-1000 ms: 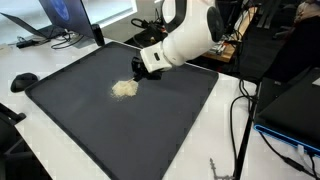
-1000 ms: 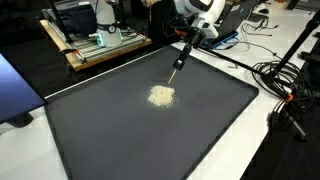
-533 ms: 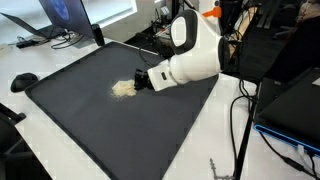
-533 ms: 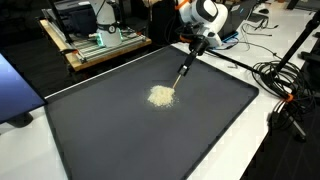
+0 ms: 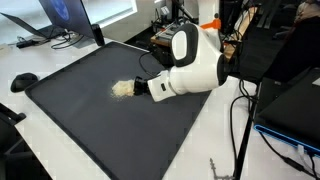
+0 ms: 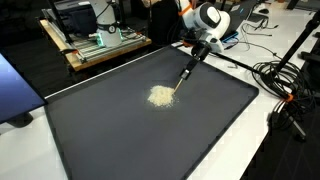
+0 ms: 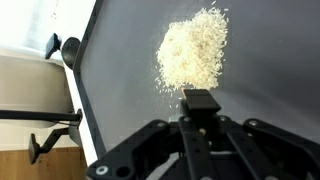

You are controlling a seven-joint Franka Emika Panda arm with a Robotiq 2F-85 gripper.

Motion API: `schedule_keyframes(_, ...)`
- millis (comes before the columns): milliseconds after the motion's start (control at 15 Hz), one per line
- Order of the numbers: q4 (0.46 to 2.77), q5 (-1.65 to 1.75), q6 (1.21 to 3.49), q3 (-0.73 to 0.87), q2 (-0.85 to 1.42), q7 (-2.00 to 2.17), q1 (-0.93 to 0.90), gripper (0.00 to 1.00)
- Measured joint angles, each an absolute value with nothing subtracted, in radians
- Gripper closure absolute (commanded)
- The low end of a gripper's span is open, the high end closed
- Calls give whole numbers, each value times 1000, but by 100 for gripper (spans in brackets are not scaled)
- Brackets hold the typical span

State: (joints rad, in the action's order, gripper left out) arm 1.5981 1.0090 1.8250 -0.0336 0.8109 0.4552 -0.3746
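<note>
While the gripper (image 7: 200,112) is clamping tight on a thin tool (image 6: 183,79), we're judging the grain pile (image 7: 193,55) loose, light, scatter-prone: no pinch grasp, only edge contact.

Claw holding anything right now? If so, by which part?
A thin light-brown stick, clamped at its upper end in the claw; its free tip sits at the edge of the grain pile.

Nothing can be read: no text, label, brand, number or sign shows on the gripper (image 7: 201,120), its light-brown tool (image 7: 200,100), the monitor (image 5: 66,14) or the dark mat (image 5: 95,130).
</note>
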Motion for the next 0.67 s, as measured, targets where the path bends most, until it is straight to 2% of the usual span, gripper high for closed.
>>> schedule_keyframes(667, 1503, 765, 1823, -76, 705, 142, -250, 97)
